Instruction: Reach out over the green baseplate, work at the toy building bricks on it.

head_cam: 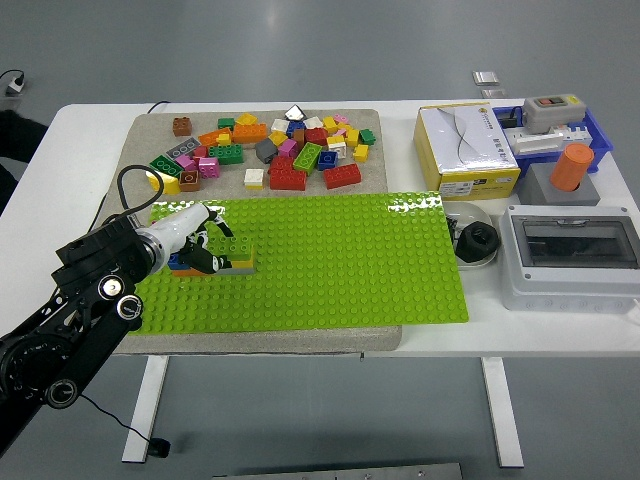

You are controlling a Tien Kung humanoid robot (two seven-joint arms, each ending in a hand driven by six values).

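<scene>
Head view: left hand (205,245) on green baseplate (330,260), fingers curled round the small brick stack (232,258), grip honestly unclear.

- The left arm (60,330) is built of matte black segments, blocky near the wrist and rounder lower down.
- Two round silver caps (113,297) sit on the black wrist housing (one a little above the other).
- A further silver disc (60,392) marks a joint lower on the arm, near the picture's bottom left corner.
- A thin black cable (128,190) loops up in an arc from the wrist housing.
- The left hand (192,240) has a pale, silver-white back of smooth rounded shape.
- Its fingers (212,262) are black, with light patches between the segments.
- A dark sleeve or garment edge (12,140) of a person shows at the left border (little of it is visible).
</scene>
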